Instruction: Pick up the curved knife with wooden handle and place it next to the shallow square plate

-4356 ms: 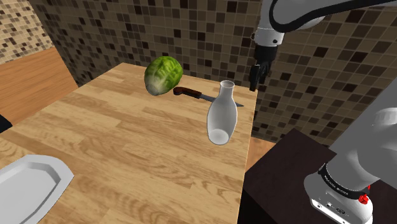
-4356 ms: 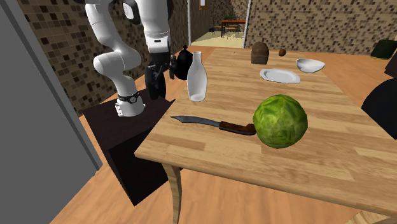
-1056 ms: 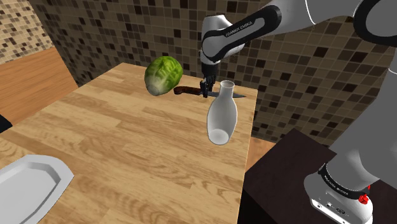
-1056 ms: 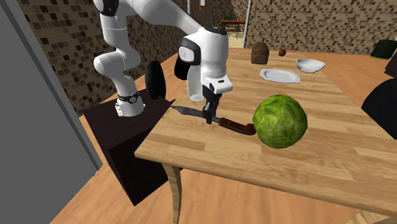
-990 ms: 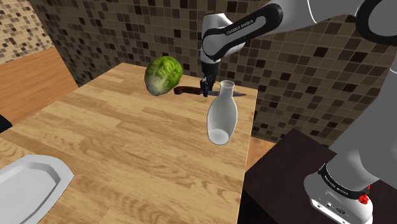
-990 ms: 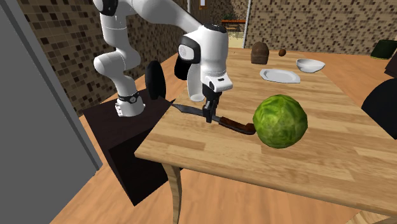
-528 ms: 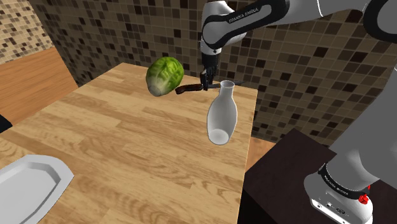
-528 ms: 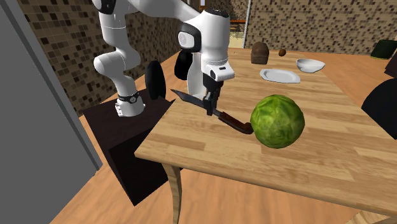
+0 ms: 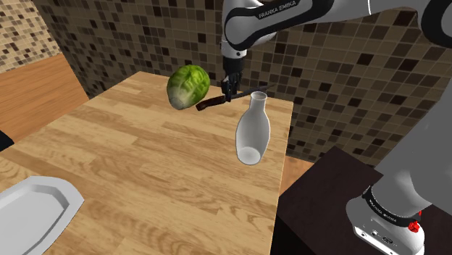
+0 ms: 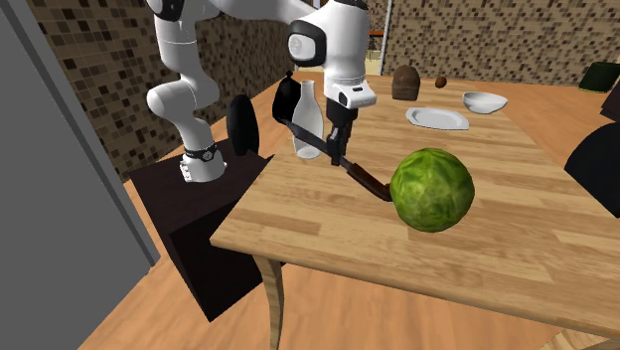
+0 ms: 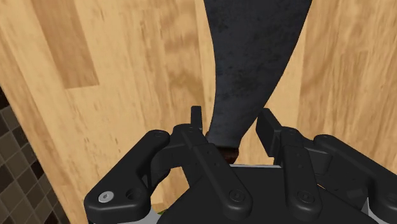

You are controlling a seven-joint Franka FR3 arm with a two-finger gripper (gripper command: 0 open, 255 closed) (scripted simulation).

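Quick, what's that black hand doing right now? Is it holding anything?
Hand: closed, holding the knife, which is tilted with its handle end lower.

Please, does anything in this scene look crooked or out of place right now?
The knife is askew. The gripper clasps it where the blade meets the handle, and it slants above the table: blade tip high by the white bottle, handle drooping close to the cabbage. Whether they touch, I cannot tell.
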